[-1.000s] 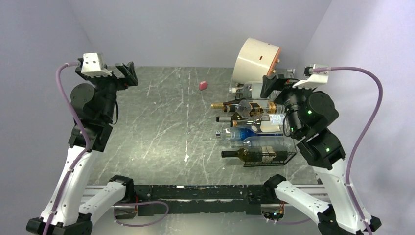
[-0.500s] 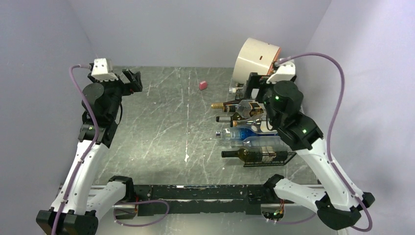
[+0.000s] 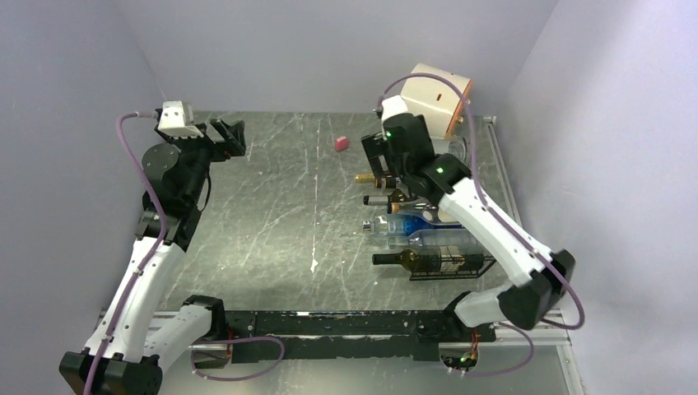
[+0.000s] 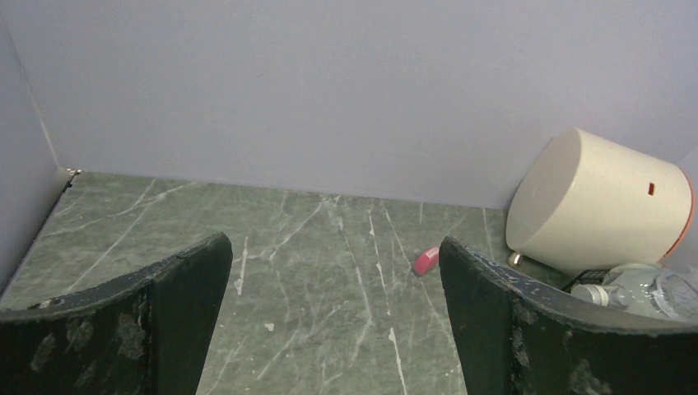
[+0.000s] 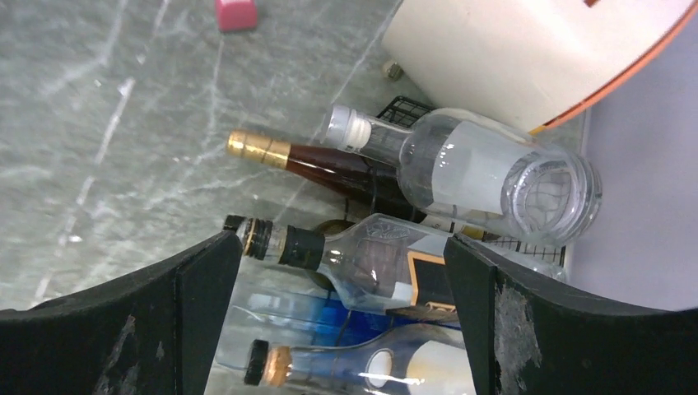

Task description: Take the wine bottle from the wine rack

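Hovering over the neck ends of the bottles, my right gripper [image 5: 342, 247] stands spread as wide as it goes and has hold of nothing. Directly beneath it, in the gap between my fingers [image 5: 193, 317], lies the neck of a clear black-capped bottle [image 5: 370, 257] with a dark label. Just past my fingertips lies the gold-capped wine bottle [image 5: 317, 163], dark-bodied, its cap pointing toward my left finger's side. Beyond that, nearer my right finger, a clear white-capped bottle [image 5: 449, 164] rests on its side on top. Back toward my wrist I see a blue bottle [image 5: 329, 325] and another clear one below it.

All of them lie across the wine rack [image 3: 461, 265], whose black wire shows just beyond the white cap; the rack runs from under my gripper back toward my base. At its end farthest behind my gripper lies a dark green bottle [image 3: 411, 259]. Ahead of my gripper, behind the rack, a cream drum [image 5: 510, 49] is tipped over. A pink block [image 5: 234, 12] sits on the surface [image 5: 99, 107], ahead and to the left.

My left gripper [image 4: 333, 255] is also wide apart and empty, raised above the surface, well apart from the rack.
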